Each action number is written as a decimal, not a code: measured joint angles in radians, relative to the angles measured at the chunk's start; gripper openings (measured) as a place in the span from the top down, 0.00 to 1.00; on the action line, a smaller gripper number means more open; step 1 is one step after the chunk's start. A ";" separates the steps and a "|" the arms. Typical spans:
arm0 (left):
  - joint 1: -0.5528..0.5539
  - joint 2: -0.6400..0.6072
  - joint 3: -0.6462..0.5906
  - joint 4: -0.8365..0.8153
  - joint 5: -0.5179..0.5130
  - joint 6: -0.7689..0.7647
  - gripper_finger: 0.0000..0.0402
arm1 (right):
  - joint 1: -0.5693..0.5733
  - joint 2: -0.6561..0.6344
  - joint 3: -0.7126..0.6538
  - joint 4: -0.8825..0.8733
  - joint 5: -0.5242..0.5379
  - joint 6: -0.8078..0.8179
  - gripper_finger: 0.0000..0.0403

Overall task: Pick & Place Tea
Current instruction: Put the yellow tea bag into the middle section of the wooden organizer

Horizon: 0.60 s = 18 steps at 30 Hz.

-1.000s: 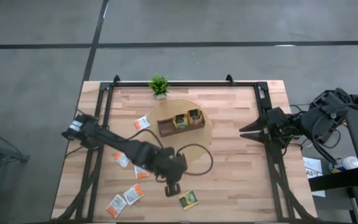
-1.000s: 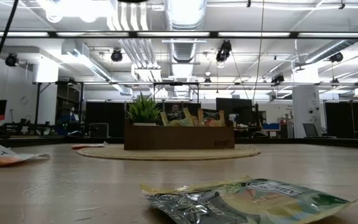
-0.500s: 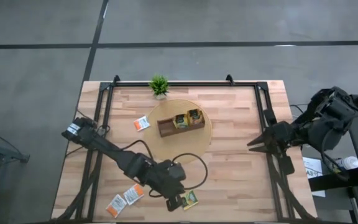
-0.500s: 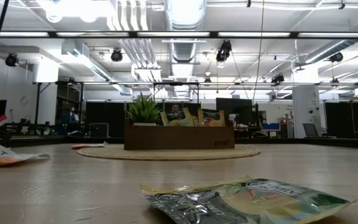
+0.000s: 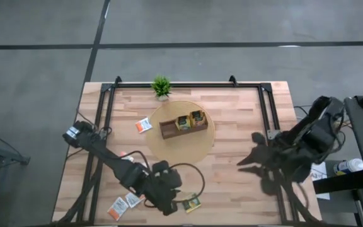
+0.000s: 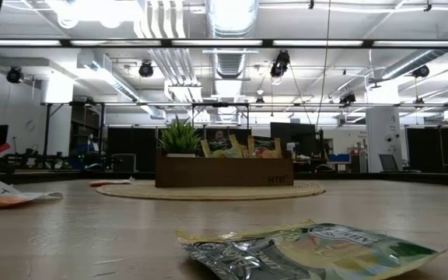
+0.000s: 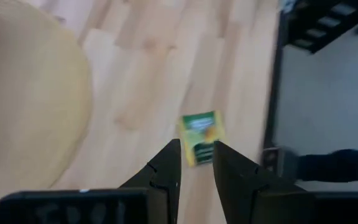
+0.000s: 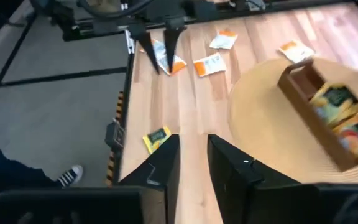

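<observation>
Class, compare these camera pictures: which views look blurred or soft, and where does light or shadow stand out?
High view: the right arm is smeared and throws a dark shadow on the table. Left wrist view: soft all over, though the green-and-yellow sachet reads clearly. Right wrist view: the brown tray is streaked. Low view: sharp on the near sachet, with bright ceiling lights glaring.

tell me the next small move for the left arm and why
Probably draw the left gripper back to the left, so the right arm can come in for the green-and-yellow tea sachet. Its jaws stand slightly apart with nothing between them, and the sachet lies flat on the table just ahead of them, near the front edge and away from the tray.
</observation>
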State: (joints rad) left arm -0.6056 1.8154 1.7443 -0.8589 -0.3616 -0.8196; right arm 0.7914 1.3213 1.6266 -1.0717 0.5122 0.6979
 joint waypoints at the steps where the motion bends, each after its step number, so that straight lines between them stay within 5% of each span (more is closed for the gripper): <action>1: -0.009 0.000 0.000 -0.022 -0.016 -0.001 0.78 | -0.004 0.019 0.003 0.011 -0.005 0.016 0.78; 10: -0.080 -0.013 0.000 -0.156 -0.054 -0.008 0.78 | -0.023 0.248 0.119 0.034 -0.104 0.123 0.58; 18: -0.184 -0.062 0.000 -0.275 -0.236 -0.096 0.78 | -0.056 0.480 0.248 0.027 -0.211 0.141 0.48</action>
State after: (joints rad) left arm -0.7893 1.7537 1.7443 -1.1340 -0.5979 -0.9161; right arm 0.7351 1.8009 1.8741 -1.0443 0.3009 0.8389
